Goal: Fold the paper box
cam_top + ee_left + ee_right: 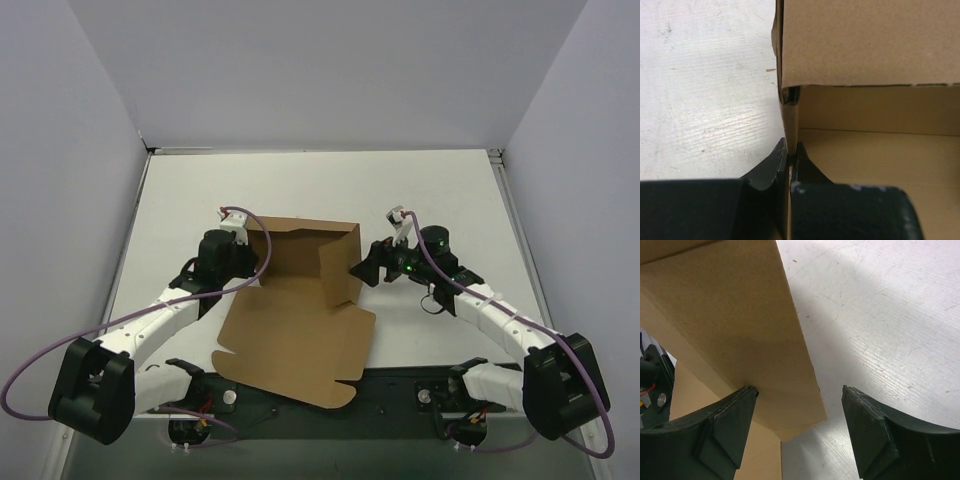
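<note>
The paper box (pixel 300 300) is brown cardboard, half formed, in the middle of the table. Its far and side walls stand up and its wide lid flap lies flat toward the arms. My left gripper (pixel 243 258) is shut on the box's left wall; in the left wrist view the fingers (pixel 771 165) pinch the wall's edge (pixel 790 117). My right gripper (pixel 368 268) is open at the box's right wall. In the right wrist view its left finger (pixel 732 422) touches the raised panel (pixel 735 315), and its right finger (pixel 867 425) is over bare table.
White table (pixel 450 200) with grey walls on three sides. A black base strip (pixel 400 385) runs along the near edge under the lid flap's corner. Cables loop from both arms.
</note>
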You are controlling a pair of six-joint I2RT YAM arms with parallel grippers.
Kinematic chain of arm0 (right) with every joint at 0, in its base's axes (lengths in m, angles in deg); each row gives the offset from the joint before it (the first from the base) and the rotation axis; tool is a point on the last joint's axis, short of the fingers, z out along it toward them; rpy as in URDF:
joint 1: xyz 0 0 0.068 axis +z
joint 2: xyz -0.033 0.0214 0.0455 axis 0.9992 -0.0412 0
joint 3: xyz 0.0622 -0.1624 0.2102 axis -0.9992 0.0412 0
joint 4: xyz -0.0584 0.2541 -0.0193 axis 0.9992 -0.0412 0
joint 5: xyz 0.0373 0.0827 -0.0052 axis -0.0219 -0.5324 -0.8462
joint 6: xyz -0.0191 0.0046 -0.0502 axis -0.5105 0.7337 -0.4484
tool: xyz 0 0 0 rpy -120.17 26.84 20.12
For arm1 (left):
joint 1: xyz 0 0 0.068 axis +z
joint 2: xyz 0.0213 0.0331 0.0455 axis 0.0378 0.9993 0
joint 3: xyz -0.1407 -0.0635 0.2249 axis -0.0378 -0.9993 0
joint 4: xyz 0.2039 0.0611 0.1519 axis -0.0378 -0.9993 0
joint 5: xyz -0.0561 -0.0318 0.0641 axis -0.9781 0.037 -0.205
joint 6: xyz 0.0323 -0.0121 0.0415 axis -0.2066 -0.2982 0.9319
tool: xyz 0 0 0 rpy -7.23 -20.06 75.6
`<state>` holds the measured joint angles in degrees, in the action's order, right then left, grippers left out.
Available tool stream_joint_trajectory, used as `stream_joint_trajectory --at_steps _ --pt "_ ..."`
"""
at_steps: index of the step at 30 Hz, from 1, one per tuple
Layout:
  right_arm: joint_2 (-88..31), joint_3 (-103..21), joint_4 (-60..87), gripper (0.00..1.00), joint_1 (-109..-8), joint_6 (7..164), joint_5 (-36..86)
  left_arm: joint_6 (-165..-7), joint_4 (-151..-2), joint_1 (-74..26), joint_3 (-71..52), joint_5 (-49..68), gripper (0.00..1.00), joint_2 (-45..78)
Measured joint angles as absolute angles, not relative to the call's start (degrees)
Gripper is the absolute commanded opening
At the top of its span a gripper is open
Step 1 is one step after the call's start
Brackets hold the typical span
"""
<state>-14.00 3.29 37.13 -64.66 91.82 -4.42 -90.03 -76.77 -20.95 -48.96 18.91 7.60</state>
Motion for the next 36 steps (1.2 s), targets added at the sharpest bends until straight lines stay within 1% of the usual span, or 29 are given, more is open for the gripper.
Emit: stream_joint_trajectory --at_steps 10,16,21,27,36 --pt "-9.6 3.8 35.0 0.72 -63.6 92.1 -6.8 -89.9 -77.4 -21.7 -48.7 15.8 0.00 7.4" --pt "-8.5 4.1 34.0 0.72 -63.6 92.0 -6.0 -89.9 -77.4 -21.7 -48.7 15.0 0.00 7.3" --pt "-8.8 5.4 34.9 0.73 -63.3 91.4 -1.2 -89.6 -77.5 -21.7 -48.7 13.9 0.00 7.3" --pt "-12.3 5.7 39.1 0.75 -62.7 89.7 4.7 -88.7 -77.5 -21.8 -48.7 13.9 0.00 7.3" --pt "-16.5 7.4 45.8 0.75 -62.7 87.1 10.9 -87.3 -77.1 -22.6 -48.7 15.4 0.00 7.4"
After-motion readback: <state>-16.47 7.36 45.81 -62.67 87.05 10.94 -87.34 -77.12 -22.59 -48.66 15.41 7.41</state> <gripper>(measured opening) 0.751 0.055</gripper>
